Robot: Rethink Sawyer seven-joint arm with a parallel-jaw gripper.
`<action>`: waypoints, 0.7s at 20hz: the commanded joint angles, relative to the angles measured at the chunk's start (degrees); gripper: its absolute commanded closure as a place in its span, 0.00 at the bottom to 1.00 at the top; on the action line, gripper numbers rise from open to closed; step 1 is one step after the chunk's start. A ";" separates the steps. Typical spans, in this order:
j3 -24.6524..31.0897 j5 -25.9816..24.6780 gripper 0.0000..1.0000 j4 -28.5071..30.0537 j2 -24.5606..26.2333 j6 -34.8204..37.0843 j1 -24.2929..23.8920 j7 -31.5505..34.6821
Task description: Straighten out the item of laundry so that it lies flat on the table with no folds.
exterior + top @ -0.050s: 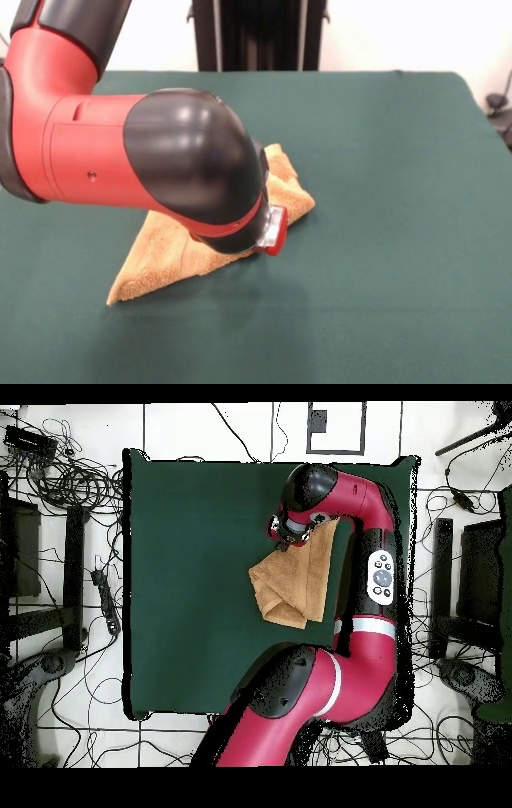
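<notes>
Lying folded into a rough triangle, the towel (172, 256) sits on the green desk (384, 240), one corner pointing at the front view's lower left. The arm's black wrist (192, 160) covers its middle. Gripper (286, 532) sits over the towel's edge; can't tell the fingers' state.

arm (120, 152) is curled way over and bent hard at the elbow, wrist end (290, 529) pointing down, gripper hidden underneath
</notes>
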 commanded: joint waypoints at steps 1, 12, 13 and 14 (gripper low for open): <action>5.40 -0.38 1.00 2.86 9.61 1.55 2.77 -18.64; 3.50 2.01 1.00 5.59 8.19 -1.26 3.04 -15.98; 3.29 1.98 1.00 6.05 7.87 -1.84 3.05 -15.95; 3.03 2.11 1.00 6.81 7.42 -2.77 3.04 -15.34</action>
